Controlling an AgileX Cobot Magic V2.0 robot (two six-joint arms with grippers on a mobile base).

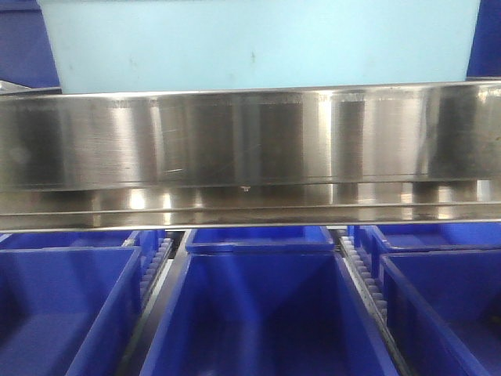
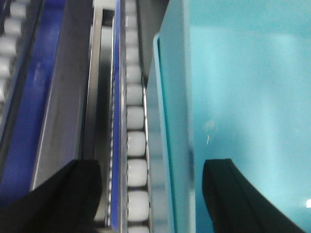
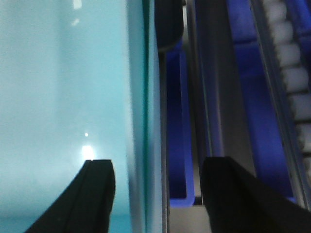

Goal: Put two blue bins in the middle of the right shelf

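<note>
1. Nearest the left wrist camera, two black fingers [image 2: 63, 204] of the left gripper [image 2: 151, 167] rose from 7 and 5 o'clock, spread wide apart.
2. Between them ran the side wall of a pale blue bin [image 2: 243, 97]. One finger was outside the wall and the other over the bin's interior. Neither pressed the wall, so the jaws stood parted and held nothing.
3. A white roller track [image 2: 136, 145] lay just beside that wall, toward 9 o'clock.
4. In the right wrist view, the right gripper [image 3: 156, 162] was likewise unclenched. Its fingers at 7 and 5 o'clock straddled the bin's opposite wall, with a gap on each side.
5. There the bin filled the 9 o'clock half, and more white rollers showed at 2 o'clock.
6. From the front, the pale blue bin sat at 12 o'clock, directly above the steel front rail [image 1: 250, 149] that crossed the middle.
7. That rail hid the bin's base, so I could not tell whether it rested on the shelf level.
8. Below the rail, at 6 o'clock, three dark blue bins [image 1: 266, 313] stood side by side, with roller tracks between them.
</note>
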